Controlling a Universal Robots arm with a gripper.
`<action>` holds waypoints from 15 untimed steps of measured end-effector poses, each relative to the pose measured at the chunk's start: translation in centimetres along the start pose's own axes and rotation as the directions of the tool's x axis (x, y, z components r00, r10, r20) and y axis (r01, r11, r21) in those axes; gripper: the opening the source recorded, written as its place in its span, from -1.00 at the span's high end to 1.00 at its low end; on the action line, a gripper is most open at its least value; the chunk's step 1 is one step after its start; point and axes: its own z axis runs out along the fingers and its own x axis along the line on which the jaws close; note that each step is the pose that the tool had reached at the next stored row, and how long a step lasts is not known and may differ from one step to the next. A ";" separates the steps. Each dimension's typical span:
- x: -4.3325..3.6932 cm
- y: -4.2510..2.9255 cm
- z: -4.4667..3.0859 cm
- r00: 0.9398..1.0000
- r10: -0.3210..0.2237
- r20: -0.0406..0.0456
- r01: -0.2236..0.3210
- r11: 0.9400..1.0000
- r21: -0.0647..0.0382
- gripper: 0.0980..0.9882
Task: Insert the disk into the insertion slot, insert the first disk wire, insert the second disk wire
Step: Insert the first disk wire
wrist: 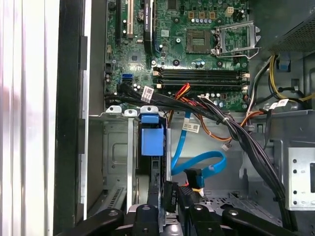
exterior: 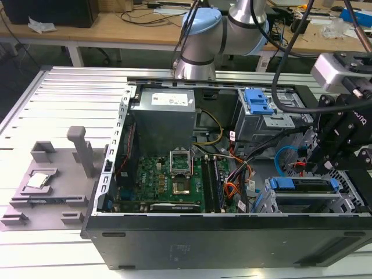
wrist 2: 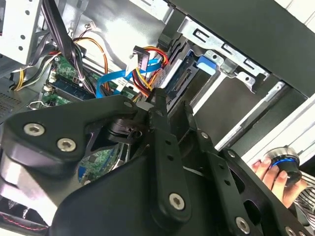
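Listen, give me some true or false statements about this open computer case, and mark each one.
1. The disk sits in the slot. True.
2. The motherboard is red. False: it is green.
3. A blue cable curls beside the disk. True.
4. The pincer hangs over the power supply. False: it is by the disk, at the exterior view's right.
5. A hand shows beyond the case in the second wrist view. True.

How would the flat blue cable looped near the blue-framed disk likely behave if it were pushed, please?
The blue cable would probably flex and spring back, since it hangs in a free loop. It looks thin and light. Its black plug seems the stiffest part, so likely the better place to hold.
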 end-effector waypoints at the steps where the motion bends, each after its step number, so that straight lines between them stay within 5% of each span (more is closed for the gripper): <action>1: 0.00 0.01 0.21 1.000 0.000 0.000 0.000 1.000 0.000 0.54; 6: 0.00 0.02 0.47 1.000 0.000 -0.001 0.000 1.000 0.000 0.54; 8: 0.00 0.02 0.47 1.000 -0.001 -0.001 0.001 1.000 0.000 0.81; 12: 0.00 0.02 0.47 1.000 -0.001 -0.001 0.001 1.000 0.000 0.81; 15: 0.82 -0.01 0.60 1.000 -0.001 0.000 0.001 1.000 0.000 0.81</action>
